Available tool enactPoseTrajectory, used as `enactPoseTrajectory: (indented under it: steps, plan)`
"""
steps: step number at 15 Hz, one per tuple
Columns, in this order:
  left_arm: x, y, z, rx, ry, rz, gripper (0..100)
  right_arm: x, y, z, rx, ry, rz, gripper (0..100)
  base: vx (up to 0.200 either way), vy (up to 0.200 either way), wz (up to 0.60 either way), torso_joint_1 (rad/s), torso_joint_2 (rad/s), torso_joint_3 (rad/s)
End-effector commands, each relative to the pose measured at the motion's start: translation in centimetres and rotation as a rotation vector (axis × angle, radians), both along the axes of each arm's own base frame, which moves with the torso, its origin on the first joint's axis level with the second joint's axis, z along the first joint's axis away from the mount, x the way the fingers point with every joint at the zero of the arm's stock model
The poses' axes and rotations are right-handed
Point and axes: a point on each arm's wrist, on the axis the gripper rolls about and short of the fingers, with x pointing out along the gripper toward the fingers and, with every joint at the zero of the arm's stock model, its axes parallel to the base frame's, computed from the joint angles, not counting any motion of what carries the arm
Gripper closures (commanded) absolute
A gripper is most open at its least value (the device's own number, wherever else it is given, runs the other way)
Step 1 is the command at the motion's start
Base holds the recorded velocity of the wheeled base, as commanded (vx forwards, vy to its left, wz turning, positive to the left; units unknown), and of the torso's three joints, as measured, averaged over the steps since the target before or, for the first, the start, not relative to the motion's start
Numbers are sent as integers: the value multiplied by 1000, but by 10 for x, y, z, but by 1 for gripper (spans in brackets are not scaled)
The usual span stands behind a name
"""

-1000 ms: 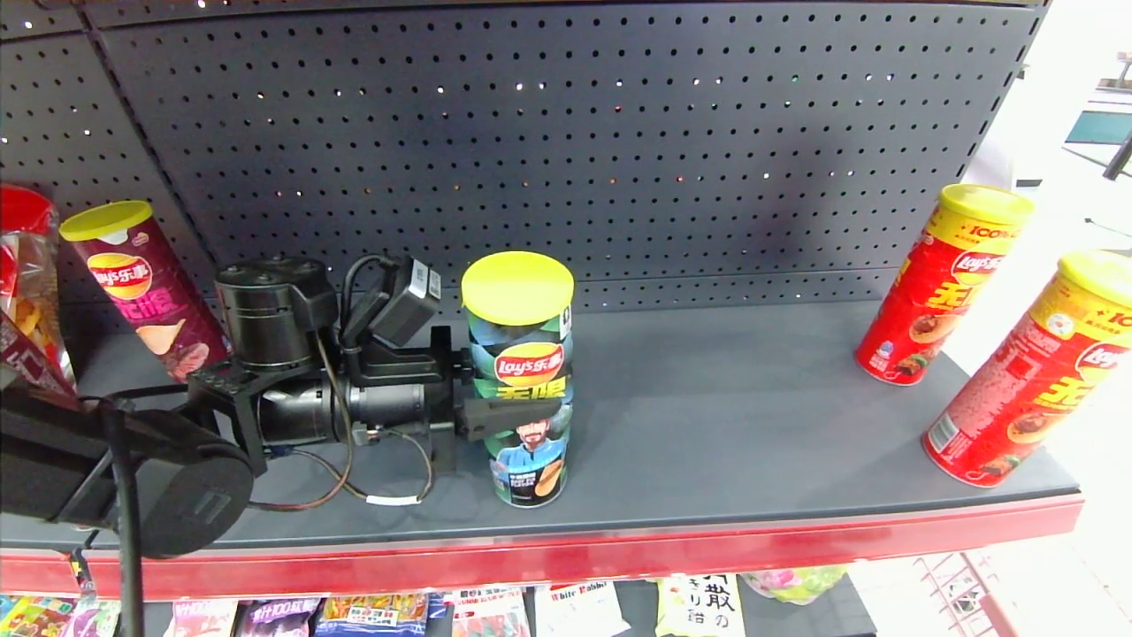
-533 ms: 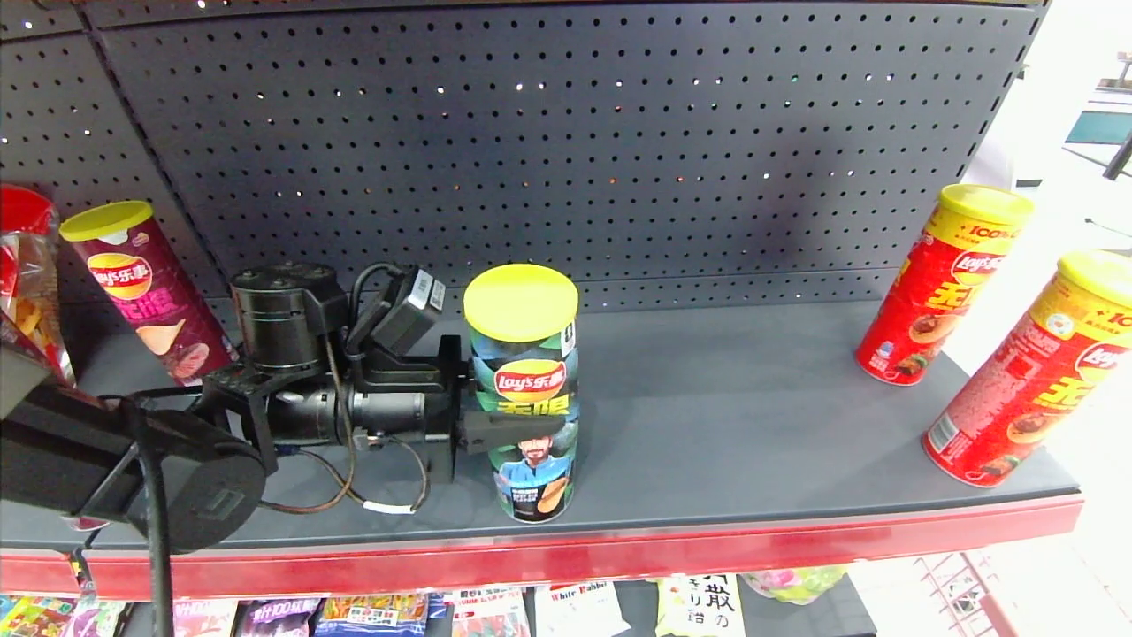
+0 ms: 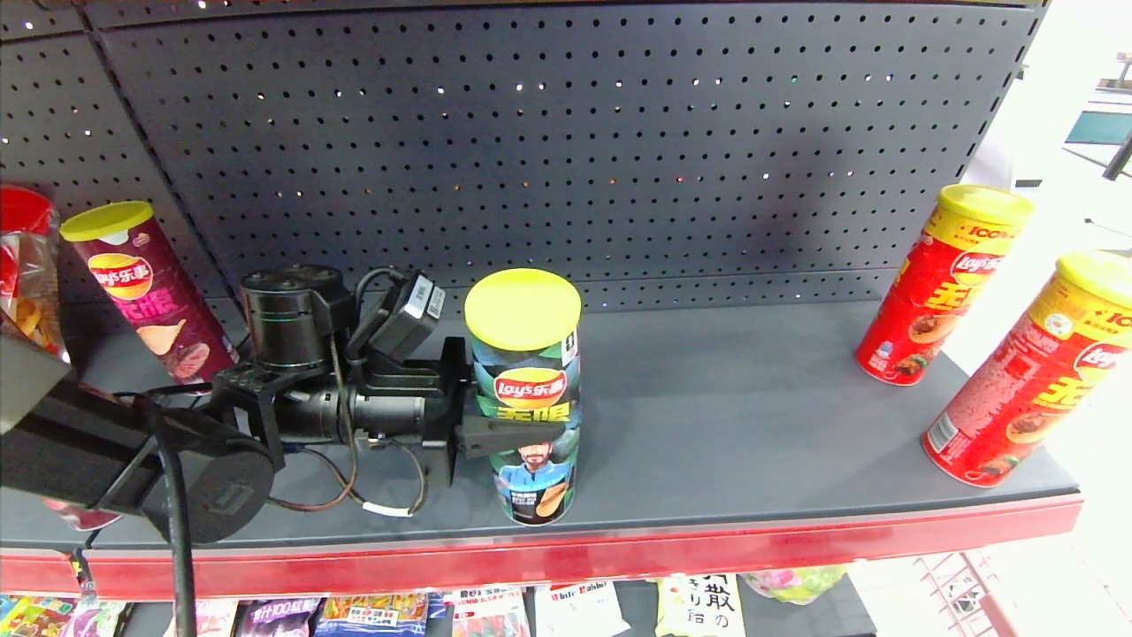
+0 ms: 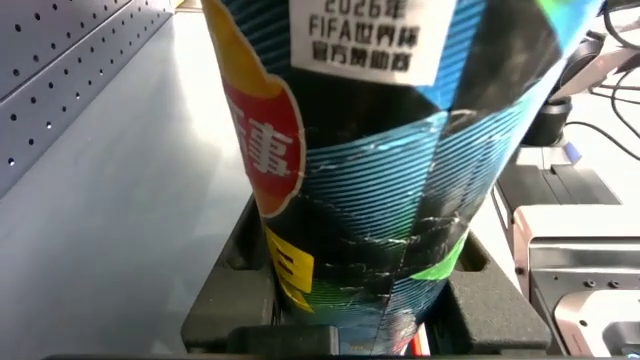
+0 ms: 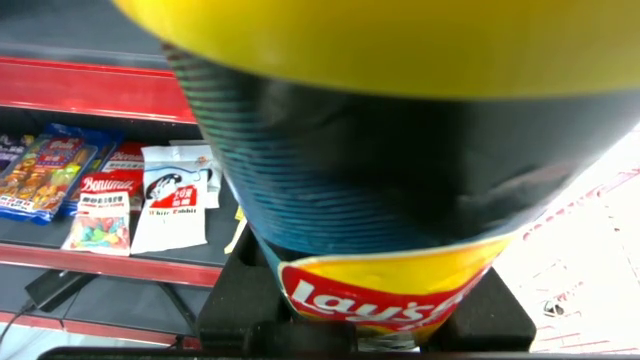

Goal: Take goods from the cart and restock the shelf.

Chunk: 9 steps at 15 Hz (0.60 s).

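Left gripper (image 3: 520,423): fingers clamped on the chip can (image 3: 527,372) at mid-height, reaching in from the can's left. Can is upright with its long axis vertical, near the front edge of the shelf (image 3: 752,416). Base is at the board; contact not confirmable. Release probably calls for a straight leftward retreat. Right gripper (image 5: 372,318): fingers grip a second can (image 5: 400,180).

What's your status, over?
Left gripper shut on blue-green cardboard chip can, upright at grey shelf front. Right gripper shut on second blue can. Red cans far right.
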Motion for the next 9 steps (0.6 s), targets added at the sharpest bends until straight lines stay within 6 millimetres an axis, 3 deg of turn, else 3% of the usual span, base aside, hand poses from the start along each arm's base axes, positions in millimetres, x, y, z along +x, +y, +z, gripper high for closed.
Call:
enactPoseTrajectory:
  steps: [1,9]
  plan:
    - [-1,0,2,-3,-2,-5,100,0,0,0,-1,1,0,100,0,0,0,0,0,0]
    - [-8,3,7,-11,-9,-31,100,0,0,0,-1,1,-1,100,0,0,0,0,0,0]
